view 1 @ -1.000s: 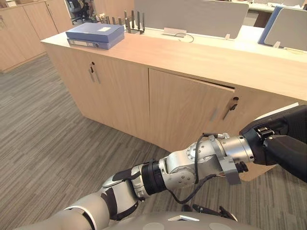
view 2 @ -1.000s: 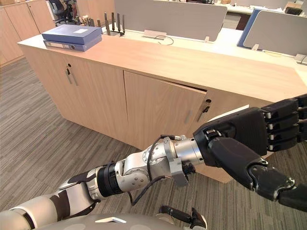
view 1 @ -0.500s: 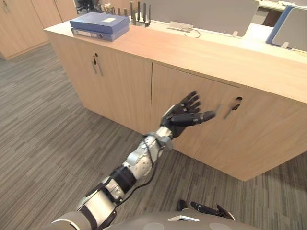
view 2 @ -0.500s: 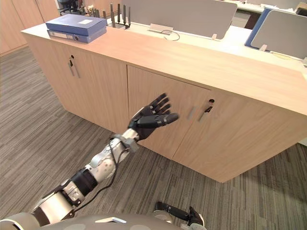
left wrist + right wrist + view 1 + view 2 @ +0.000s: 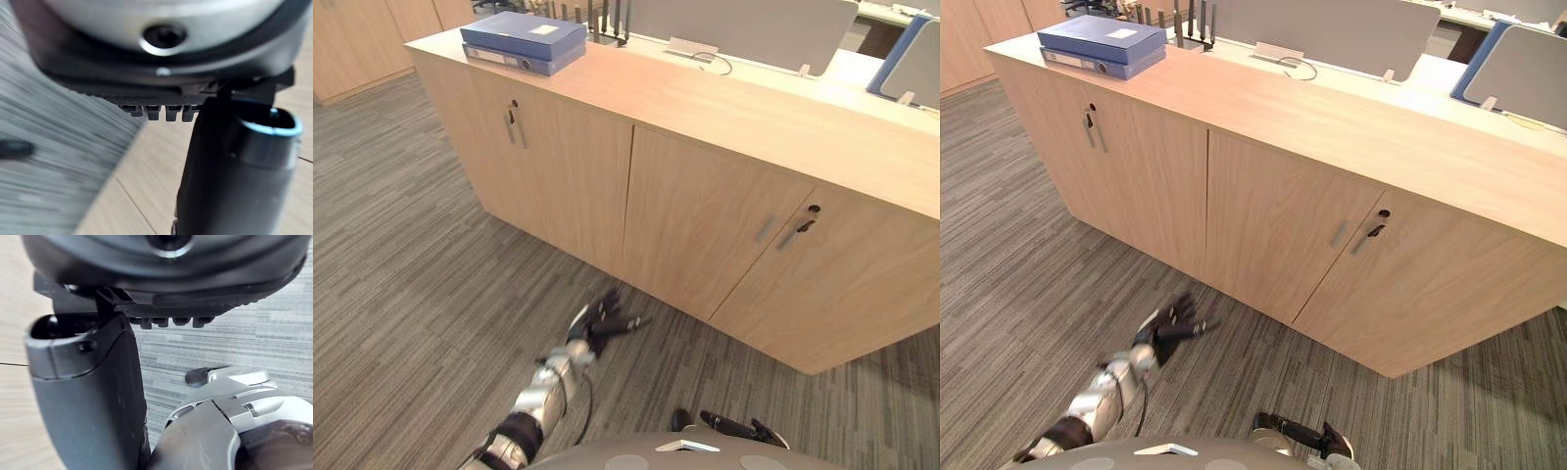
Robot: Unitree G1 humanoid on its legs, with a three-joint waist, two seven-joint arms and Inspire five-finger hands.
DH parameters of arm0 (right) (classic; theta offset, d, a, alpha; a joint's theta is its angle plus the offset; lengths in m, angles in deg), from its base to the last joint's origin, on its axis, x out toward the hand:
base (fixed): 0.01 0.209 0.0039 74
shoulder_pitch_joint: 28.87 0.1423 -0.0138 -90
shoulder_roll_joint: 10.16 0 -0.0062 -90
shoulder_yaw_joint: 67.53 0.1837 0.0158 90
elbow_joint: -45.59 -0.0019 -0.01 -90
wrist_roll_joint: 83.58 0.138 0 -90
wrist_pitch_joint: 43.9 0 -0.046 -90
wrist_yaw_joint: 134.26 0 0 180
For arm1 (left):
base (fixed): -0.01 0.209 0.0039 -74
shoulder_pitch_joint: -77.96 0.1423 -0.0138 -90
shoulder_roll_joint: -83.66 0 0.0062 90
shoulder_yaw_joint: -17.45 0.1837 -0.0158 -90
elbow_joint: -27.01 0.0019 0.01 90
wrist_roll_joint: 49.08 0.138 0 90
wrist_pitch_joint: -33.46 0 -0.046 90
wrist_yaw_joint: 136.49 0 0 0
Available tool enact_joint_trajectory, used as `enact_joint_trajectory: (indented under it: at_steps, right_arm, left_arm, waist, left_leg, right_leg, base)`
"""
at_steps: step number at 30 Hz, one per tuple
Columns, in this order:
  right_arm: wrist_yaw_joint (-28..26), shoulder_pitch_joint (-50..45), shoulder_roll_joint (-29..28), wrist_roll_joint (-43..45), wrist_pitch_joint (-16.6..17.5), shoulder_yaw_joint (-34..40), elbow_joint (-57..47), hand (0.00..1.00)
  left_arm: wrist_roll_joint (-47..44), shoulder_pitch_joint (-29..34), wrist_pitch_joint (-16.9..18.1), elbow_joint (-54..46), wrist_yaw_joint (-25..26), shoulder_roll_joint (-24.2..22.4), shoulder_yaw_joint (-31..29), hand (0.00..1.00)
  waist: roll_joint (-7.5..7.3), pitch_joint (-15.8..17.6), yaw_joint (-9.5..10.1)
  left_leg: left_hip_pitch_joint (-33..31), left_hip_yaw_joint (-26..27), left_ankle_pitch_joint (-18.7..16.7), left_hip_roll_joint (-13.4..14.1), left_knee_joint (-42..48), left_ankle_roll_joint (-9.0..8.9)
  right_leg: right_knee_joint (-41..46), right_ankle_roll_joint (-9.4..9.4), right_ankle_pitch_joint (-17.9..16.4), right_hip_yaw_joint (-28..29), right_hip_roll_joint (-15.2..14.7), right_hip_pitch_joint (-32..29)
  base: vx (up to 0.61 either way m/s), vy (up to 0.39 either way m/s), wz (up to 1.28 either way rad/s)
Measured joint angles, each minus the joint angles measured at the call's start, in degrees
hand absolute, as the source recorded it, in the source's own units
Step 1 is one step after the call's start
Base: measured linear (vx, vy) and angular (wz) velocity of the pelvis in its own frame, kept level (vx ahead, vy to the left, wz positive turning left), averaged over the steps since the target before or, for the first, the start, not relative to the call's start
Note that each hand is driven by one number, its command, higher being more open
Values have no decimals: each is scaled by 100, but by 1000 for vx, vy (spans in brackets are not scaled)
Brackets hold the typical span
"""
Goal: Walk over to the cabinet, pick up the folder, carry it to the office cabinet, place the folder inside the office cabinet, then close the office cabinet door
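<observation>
Nearest, the left hand point(image 5: 600, 319) hangs low over the carpet point(image 5: 401, 274) with its fingers spread and nothing in them. The right hand point(image 5: 88, 406) shows in its own wrist view, thumb and fingers relaxed and empty, over the same floor beside pale wood. Past the left hand stands the cabinet point(image 5: 724, 103), its doors point(image 5: 705, 220) shut. The folder point(image 5: 524, 31) lies flat on the far left end of the cabinet top, well apart from both hands, and seems to rest on a second one like it. Just behind it stands a rack point(image 5: 605, 18) of dark uprights, and grey dividers point(image 5: 734, 24) run along the far side. The folder looks stiff and boxy, likely with some weight if full, and its smooth blue cover may slip. I judge it best taken with both hands on opposite sides, fingers under the bottom edge and thumbs on top, lifting the upper one clear of the one beneath.
</observation>
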Motion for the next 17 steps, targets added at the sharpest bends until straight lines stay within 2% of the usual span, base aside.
enact_joint_trajectory:
  at_steps: [2,3,5,6,9,17]
  right_arm:
    - [-16,39,0,-5,1,30,33,100]
    - [-34,42,-2,-22,0,63,59,100]
    - [-61,81,-12,-136,-2,196,154,100]
    - [-62,105,-3,-222,-20,214,171,100]
    - [-68,105,-15,-266,-18,218,204,100]
    - [-67,104,7,-266,-16,212,268,100]
  left_arm:
    - [817,119,-47,791,-2,-7,-368,100]
    - [1328,227,-63,1183,9,-36,-789,100]
    - [1747,215,-72,1465,189,-129,-1788,100]
    - [2089,234,-67,1537,329,-149,-2126,100]
    - [2605,390,-61,1601,565,-116,-2465,100]
    - [2396,639,-55,1636,592,-243,-2956,100]
  waist:
    - [2,105,62]
    - [0,114,115]
    - [-4,133,157]
    - [57,153,181]
    - [77,134,231]
    - [139,126,284]
  left_leg:
    - [74,0,-3,5,-1,-4]
    - [73,0,-3,6,-1,-4]
    - [59,-75,-2,6,0,-1]
    - [78,-74,-2,20,10,-1]
    - [84,-77,-1,55,6,0]
    - [60,-324,103,99,-54,-27]
  right_leg:
    - [-1,0,-1,1,10,70]
    - [-10,-1,-2,1,11,66]
    - [-32,-4,-4,-34,-1,85]
    - [-33,-13,-12,-38,8,118]
    - [-34,-35,-32,-62,40,130]
    - [-34,-37,-108,-339,56,202]
  base:
    - [-15,-5,-1]
    - [-42,-14,5]
    - [-36,-21,13]
    - [-39,-26,6]
    - [-33,-41,-2]
    - [6,-38,14]
